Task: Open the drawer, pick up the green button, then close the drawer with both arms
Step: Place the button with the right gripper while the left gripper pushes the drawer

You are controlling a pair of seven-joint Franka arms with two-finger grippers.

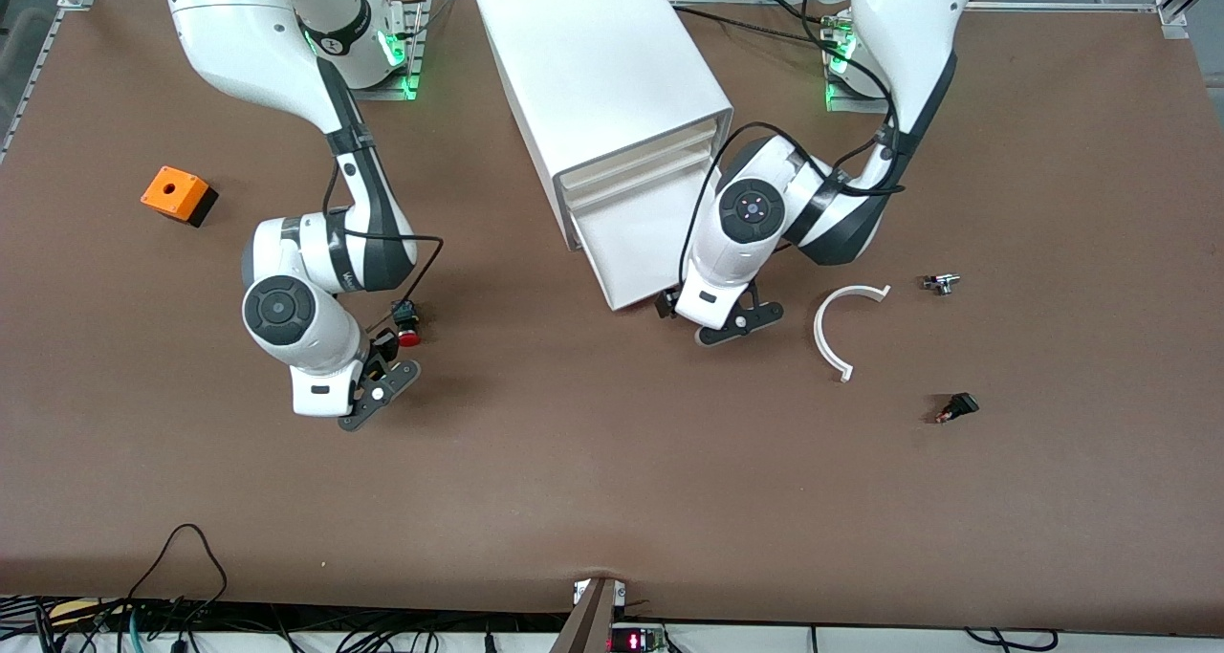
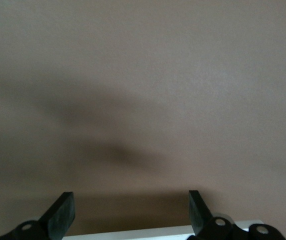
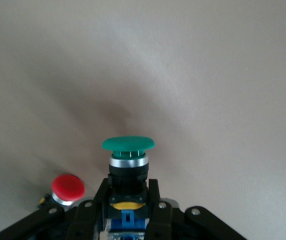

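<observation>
The white cabinet stands at the middle of the table. Its bottom drawer is pulled out toward the front camera. My left gripper is at the drawer's front edge. In the left wrist view it is open, with the drawer's white edge low between its fingers. My right gripper is low over the table toward the right arm's end. In the right wrist view it is shut on the green-capped button, held upright. The button is hidden in the front view.
A red-capped button stands on the table right beside my right gripper, and also shows in the right wrist view. An orange box lies toward the right arm's end. A white curved piece and two small parts lie toward the left arm's end.
</observation>
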